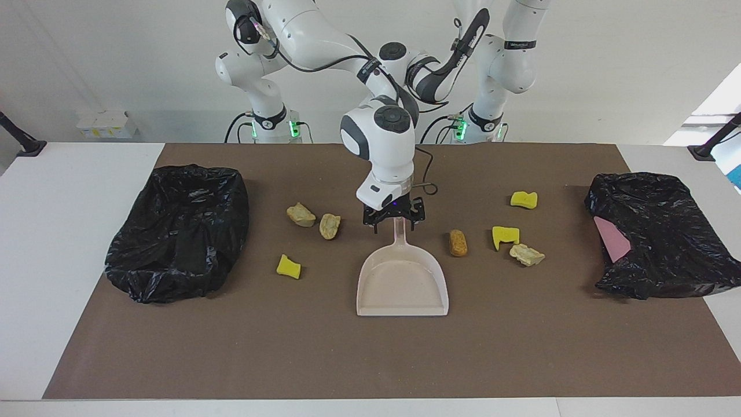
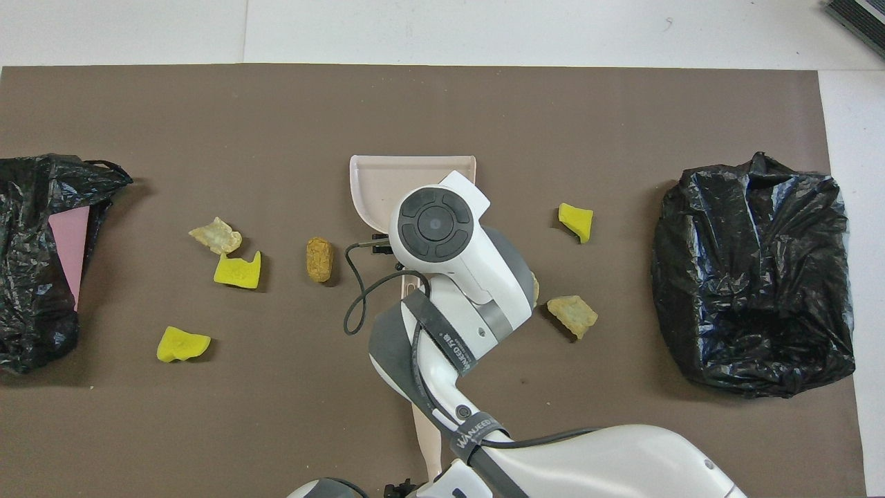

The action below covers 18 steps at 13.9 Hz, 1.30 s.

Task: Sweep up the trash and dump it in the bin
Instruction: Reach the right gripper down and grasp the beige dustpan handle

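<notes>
Right arm's end: black-bagged bin [image 1: 173,231], then two beige chunks [image 1: 301,214] and a yellow bit [image 1: 288,266] loose on the mat, unswept. Centre: dustpan [image 1: 402,284], empty, with the right gripper [image 1: 394,223] low over its handle and jaws apart either side of it, not clamped; brush [image 2: 425,436] lies nearer the robots, with the left gripper [image 2: 402,490] beside it, state not discernible. Left arm's end: brown lump [image 1: 458,242], two yellow pieces [image 1: 505,234], one beige scrap [image 1: 526,254], second bagged bin [image 1: 654,231]; step judged as taking up the pan, which next calls for closing squarely on the handle.
</notes>
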Available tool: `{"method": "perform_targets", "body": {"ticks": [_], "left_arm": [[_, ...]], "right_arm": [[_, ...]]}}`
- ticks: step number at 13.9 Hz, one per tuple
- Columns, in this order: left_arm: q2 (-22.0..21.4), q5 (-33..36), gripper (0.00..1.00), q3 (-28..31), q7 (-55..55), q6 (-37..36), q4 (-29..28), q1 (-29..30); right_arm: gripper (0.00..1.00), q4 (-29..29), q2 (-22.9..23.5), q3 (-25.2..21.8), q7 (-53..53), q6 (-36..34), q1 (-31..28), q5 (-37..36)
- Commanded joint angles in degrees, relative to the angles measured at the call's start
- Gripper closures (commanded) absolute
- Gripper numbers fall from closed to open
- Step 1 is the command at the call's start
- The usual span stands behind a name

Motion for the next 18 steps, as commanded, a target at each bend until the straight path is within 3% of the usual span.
{"method": "perform_targets", "body": {"ticks": [1,3,9,11,14,16,18], "left_arm": [[-1.32,-0.54,0.24,0.56,-1.53,0.78,-0.91,-1.28],[-1.50,-0.28,0.44,0.65,-1.54,0.16,-0.74,-1.01],[-2.55,0.34,0.54,0.82,-1.45,-5.38,1.55,1.80],[-2.82,0.34,0.97,0.73,-1.45,-5.64,1.46,1.80],[-2.91,0.34,1.00,0.73,-1.45,-5.82,1.46,1.89],[-2.99,0.34,1.00,0.91,-1.45,-6.17,1.46,2.32],[-5.61,0.34,1.00,0.73,-1.45,-9.05,1.46,4.96]], "right_arm": [[0.00,0.54,0.51,0.27,0.03,0.71,-0.28,0.71],[0.00,0.54,2.43,0.27,0.12,1.32,0.42,0.45],[0.16,-1.75,1.92,0.27,0.12,0.27,1.39,0.62],[0.35,-1.66,1.83,0.27,0.46,0.09,1.39,0.62],[0.66,-1.31,1.31,0.18,0.82,-0.78,1.39,0.53],[0.98,-1.39,1.04,0.18,0.82,-0.96,1.30,0.27],[1.00,-1.57,0.51,0.18,-0.22,-0.96,1.30,0.01]]}}
